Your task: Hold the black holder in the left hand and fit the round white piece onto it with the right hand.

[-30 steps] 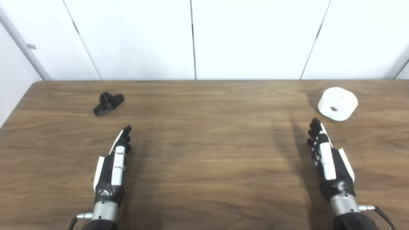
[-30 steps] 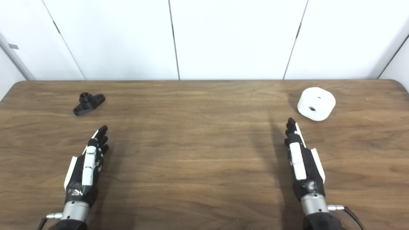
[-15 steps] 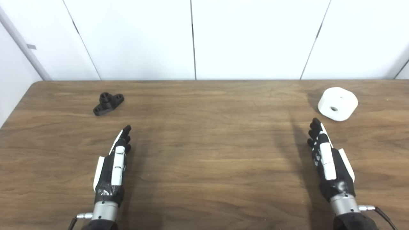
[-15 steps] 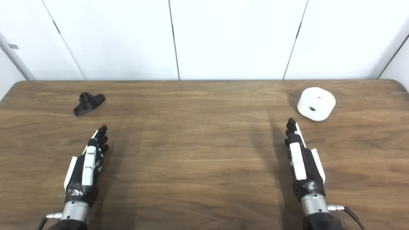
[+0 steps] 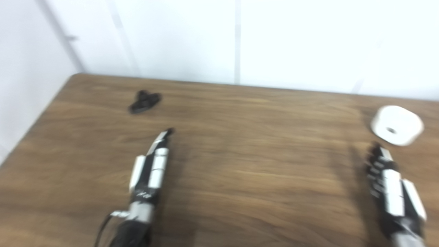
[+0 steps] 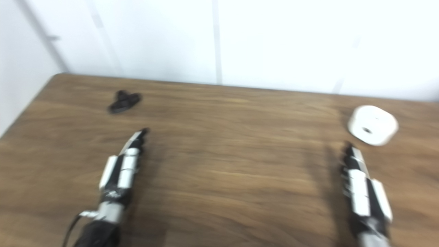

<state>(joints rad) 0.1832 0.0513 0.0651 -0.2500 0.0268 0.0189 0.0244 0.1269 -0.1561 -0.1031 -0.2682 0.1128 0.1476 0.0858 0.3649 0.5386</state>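
Two parts lie untouched on the brown wood-grain table [image 5: 240, 161]: the small matte black flanged holder [image 5: 144, 101] far left, the round white piece with a central bore [image 5: 396, 125] far right. Left hand [image 5: 151, 166] and right hand [image 5: 391, 188] hover edge-on above the table, fingers extended, empty. Advice: grip the holder by its flange, leaving its raised hub exposed.

Black holder [image 5: 144, 102], white round piece [image 5: 396, 125], black-and-white hands, all on a brown wood-grain table [image 5: 247, 144].
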